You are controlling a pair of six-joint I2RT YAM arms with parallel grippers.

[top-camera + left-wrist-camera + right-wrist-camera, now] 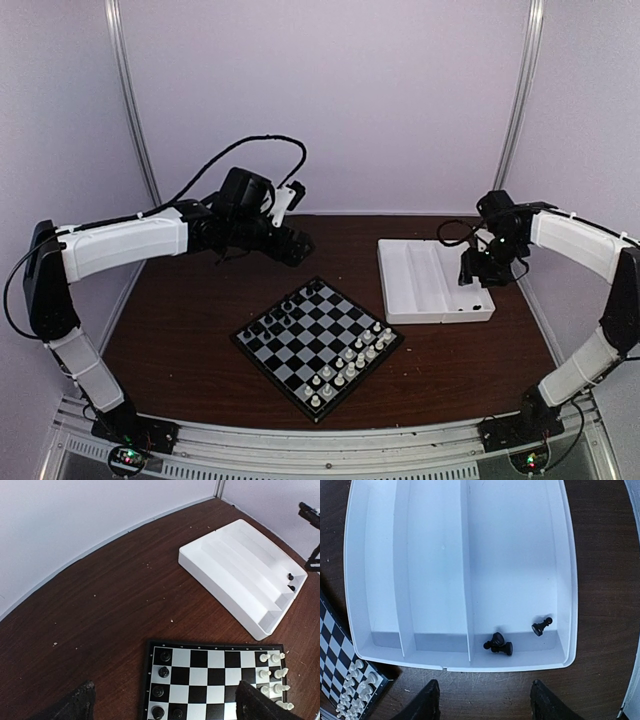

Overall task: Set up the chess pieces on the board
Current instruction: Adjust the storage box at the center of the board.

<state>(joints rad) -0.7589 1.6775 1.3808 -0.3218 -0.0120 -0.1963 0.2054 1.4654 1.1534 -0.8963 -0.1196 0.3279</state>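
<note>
Board [318, 345] lies on the surface [180, 330], some chess pieces [163, 671] on it; three more lie in the white tray [380, 580] below the right tool [482, 702]. This tool and the left tool [164, 700] stand wide open, holding nothing.

Three tiny black chess pieces [498, 642] lie toppled just ahead of the right claw's [482, 705] spread fingers. The black-and-grey checked board [216, 677] lies flat beneath and ahead of the left claw [165, 705], with more black pieces upright along its left edge.

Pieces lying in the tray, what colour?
The pieces in the tray are black; right wrist view shows it best.
</note>
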